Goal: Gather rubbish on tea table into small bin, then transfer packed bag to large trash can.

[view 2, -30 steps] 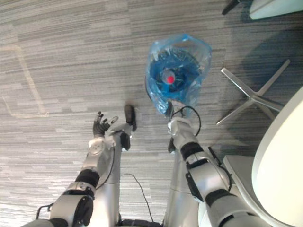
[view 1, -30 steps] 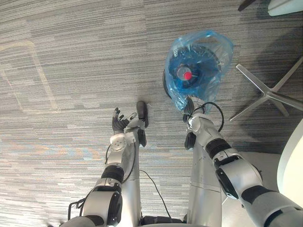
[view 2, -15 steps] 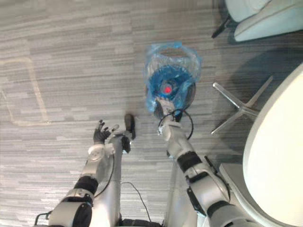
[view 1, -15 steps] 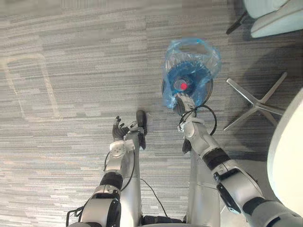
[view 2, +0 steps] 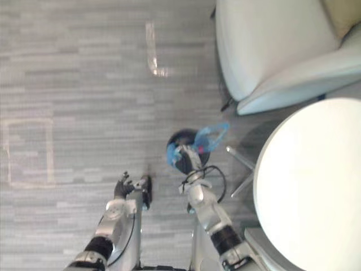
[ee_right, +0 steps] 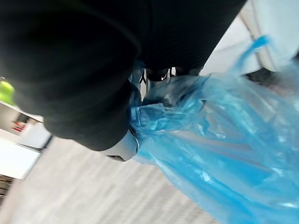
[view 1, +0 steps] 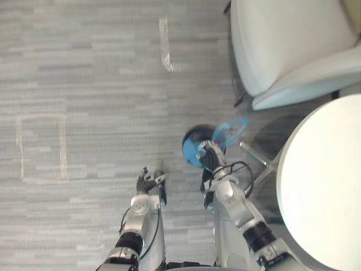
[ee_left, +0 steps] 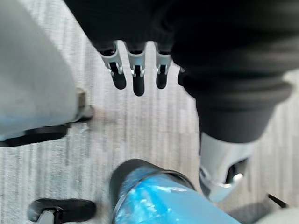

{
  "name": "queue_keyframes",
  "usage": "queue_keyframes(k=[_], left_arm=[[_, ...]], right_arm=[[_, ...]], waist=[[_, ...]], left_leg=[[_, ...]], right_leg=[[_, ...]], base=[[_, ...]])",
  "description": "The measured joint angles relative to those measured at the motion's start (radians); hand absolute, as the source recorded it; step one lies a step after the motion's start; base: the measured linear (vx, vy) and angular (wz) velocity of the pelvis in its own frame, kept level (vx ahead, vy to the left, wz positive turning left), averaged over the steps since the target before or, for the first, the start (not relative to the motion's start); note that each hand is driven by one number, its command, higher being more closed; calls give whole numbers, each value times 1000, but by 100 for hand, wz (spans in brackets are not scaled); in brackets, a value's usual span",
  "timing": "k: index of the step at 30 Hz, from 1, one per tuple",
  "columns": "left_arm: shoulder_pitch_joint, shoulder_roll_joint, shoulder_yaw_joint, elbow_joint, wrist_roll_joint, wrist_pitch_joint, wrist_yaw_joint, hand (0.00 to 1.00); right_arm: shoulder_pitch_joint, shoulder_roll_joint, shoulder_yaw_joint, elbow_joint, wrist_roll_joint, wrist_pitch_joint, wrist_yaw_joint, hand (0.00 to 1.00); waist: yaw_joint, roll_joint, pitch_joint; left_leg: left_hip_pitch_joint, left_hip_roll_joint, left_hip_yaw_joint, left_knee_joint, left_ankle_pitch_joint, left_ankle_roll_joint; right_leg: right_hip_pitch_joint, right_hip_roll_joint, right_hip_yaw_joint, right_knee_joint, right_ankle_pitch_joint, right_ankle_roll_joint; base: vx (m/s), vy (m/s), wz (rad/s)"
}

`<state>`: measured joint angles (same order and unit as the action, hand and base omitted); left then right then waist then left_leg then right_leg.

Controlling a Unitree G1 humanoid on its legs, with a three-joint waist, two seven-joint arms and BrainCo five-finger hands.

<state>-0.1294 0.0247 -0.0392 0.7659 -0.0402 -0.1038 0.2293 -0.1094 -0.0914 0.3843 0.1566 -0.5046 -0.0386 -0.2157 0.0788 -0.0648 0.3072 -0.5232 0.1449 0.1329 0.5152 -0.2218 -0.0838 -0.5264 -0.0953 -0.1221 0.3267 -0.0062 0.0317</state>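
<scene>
Blue plastic formed the bag (ee_right: 224, 154), and we recorded its gathered top edge bunched inside the right hand (view 1: 208, 162). The fingers (ee_right: 159, 74) of that hand were curled round the crumpled film, with the thumb closed against it from the other side. The bag sat at the dark, round small bin (view 1: 194, 137), which stood on the grey carpet (view 1: 84, 84) just beyond the right hand. One loose flap of the bag stuck out to the right of the bin. We could not tell whether the bag was lifted clear of the bin or rested inside it.

We noted the left hand (view 1: 145, 184) to the left of the bin and nearer to the robot, apart from both the bin and the bag. Its fingers (ee_left: 134, 77) were straight and spread and held nothing.

A round white table (view 1: 321, 186) occupied the right side, with one metal leg (view 1: 256, 159) near the bin. A pale armchair (view 1: 282, 45) stood at the far right. Pale tape marks (view 1: 165, 53) lay on the carpet farther away.
</scene>
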Motion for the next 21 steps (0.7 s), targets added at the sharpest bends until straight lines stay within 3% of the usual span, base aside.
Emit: queue_keyframes(k=[2,4,5,10,12,14,16,21], left_arm=[[38,28,-40,41,8,3,-7,0],[55,45,-71,60,27,6,-20,0],[53,63,-115,64,50,14,-21,0],[47,84,-150,-3,67,13,-36,0],[146,104,-213,-236,98,31,-38,0],[232,121,-252,-454,151,12,-58,0],[269,119,-265,-560,188,-18,-61,0],[256,157,-264,-670,229,-23,-59,0]], right_arm=[[65,6,17,-18,5,-9,30,100],[88,2,20,-28,8,-25,49,100],[93,-35,11,-28,46,-35,84,100],[111,-73,2,-38,85,-59,117,100],[137,-100,0,-92,95,-59,134,100],[173,-135,-28,-176,126,-71,139,100],[182,-174,-64,-245,172,-96,139,100],[183,-218,-79,-307,256,-122,153,100]], waist=[[-19,-22,-54],[-30,-28,-75],[-52,-20,-107],[-74,-1,-150],[-74,1,-152],[-73,3,-175],[-70,11,-215],[-77,28,-245]], left_leg=[[98,-4,11,-92,19,-9],[147,-8,19,-140,35,-14],[231,-17,39,-204,49,-20],[272,-24,50,-250,61,-21],[330,-30,51,-293,72,-22],[360,-31,56,-311,68,-22],[370,-33,70,-325,63,-24],[396,-35,88,-337,64,-23]], right_leg=[[97,10,0,-97,20,2],[144,15,5,-152,41,4],[222,23,22,-232,68,11],[255,24,33,-274,85,11],[322,26,38,-332,105,14],[352,29,46,-355,107,15],[354,30,63,-368,111,19],[364,36,79,-371,114,20]], base=[[158,-32,-6],[160,-12,-16],[170,7,-27],[55,3,-7],[27,-16,-4],[11,-5,-6],[19,-1,-18],[20,-11,-13]])
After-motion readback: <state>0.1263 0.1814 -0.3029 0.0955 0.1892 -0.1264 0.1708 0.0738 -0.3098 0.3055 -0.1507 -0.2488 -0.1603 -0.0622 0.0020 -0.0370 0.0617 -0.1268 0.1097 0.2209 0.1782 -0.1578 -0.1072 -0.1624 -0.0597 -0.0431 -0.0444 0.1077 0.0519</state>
